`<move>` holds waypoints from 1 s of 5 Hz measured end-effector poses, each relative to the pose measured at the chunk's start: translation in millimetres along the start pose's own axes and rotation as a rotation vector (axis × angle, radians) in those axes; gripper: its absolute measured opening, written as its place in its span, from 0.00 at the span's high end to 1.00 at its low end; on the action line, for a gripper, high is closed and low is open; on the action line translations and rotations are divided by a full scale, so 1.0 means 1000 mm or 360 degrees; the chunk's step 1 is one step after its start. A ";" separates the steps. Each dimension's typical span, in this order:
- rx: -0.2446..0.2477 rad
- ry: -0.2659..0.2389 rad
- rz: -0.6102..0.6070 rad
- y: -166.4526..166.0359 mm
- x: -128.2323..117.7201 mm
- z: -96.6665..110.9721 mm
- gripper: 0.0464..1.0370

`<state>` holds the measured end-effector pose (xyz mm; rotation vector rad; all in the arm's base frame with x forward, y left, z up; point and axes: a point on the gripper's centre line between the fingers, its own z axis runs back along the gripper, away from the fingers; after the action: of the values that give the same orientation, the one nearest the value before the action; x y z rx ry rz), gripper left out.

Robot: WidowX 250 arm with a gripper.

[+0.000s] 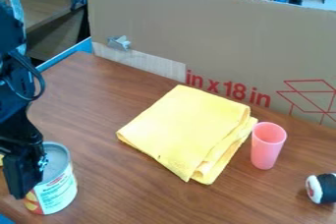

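Note:
The black gripper (22, 166) hangs at the lower left, right beside a metal can (58, 191) and overlapping its left side in this view. The can stands upright, with a grey top and a white and red label. A folded yellow cloth (187, 132) lies flat in the middle of the table. Just right of the cloth, a pink cup (267, 145) stands upright. Near the right edge lies a small black and white sushi-like roll (322, 188).
The brown wooden table (85, 105) carries these things. Behind it stands a tall cardboard panel (216, 36) with red print and a piece of silvery tape. A blue edge (66, 54) runs along the back left.

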<state>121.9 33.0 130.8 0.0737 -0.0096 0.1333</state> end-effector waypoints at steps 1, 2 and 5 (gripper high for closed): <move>-0.0001 0.0012 -0.0004 0.000 -0.001 -0.002 0.04; 0.0002 0.0013 -0.0045 0.029 0.006 -0.003 0.04; 0.0144 0.0152 -0.0064 0.092 0.036 -0.023 0.04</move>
<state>145.4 130.8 115.2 0.1577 0.0931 0.0970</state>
